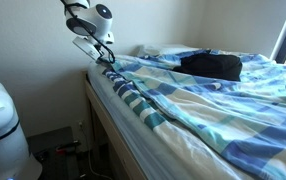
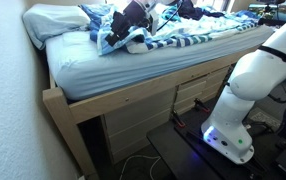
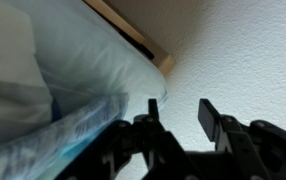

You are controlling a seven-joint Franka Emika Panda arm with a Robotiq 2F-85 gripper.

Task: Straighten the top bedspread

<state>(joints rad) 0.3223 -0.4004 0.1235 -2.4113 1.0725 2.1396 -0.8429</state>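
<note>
The top bedspread (image 1: pixel 218 100), with broad light blue, turquoise and white blocks, lies rumpled across the bed. It is bunched near the pillow end in an exterior view (image 2: pixel 115 38). My gripper (image 1: pixel 104 54) hangs over the bed's corner by the wall, just above the cloth's bunched edge, and shows dark in an exterior view (image 2: pixel 133 17). In the wrist view my gripper (image 3: pixel 178 103) is open and empty, with white wall showing between the fingers. A bluish fold of cloth (image 3: pixel 63 135) lies just beside one finger.
A narrow dark-teal-and-white striped cloth (image 1: pixel 135 100) lies along the bed's edge. A black bag (image 1: pixel 213 66) sits on the bed. A pillow (image 2: pixel 53 20) lies at the head. The wooden bed frame (image 2: pixel 133 95) has drawers, and the white robot base (image 2: pixel 245 95) stands beside it.
</note>
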